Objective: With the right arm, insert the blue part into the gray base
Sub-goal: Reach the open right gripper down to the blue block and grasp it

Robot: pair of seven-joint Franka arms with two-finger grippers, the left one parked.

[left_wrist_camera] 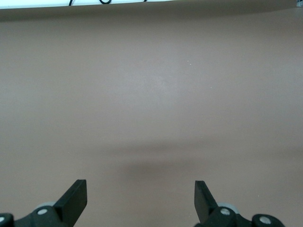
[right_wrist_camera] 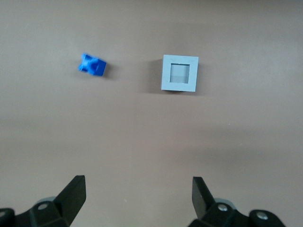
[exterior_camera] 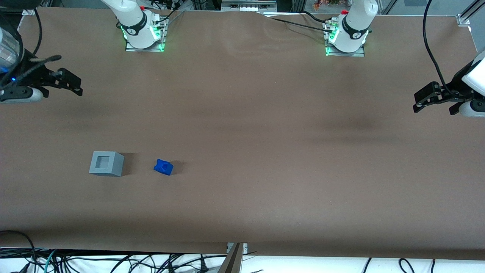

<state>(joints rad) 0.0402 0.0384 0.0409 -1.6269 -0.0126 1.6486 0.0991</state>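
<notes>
The blue part [exterior_camera: 163, 167] lies on the brown table, beside the gray base [exterior_camera: 107, 163], about one base width apart from it. The base stands upright with its square recess empty and facing up. My right gripper [exterior_camera: 72, 81] hangs above the table at the working arm's end, farther from the front camera than both things. It is open and empty. In the right wrist view the gripper [right_wrist_camera: 138, 187] has its fingers spread wide over bare table, with the blue part [right_wrist_camera: 92, 65] and the gray base [right_wrist_camera: 180, 73] well clear of the fingertips.
The brown table cover [exterior_camera: 265, 151] is flat. The two arm mounts [exterior_camera: 143, 36] [exterior_camera: 346, 38] stand at the edge farthest from the front camera. Loose cables [exterior_camera: 113, 261] lie off the nearest edge.
</notes>
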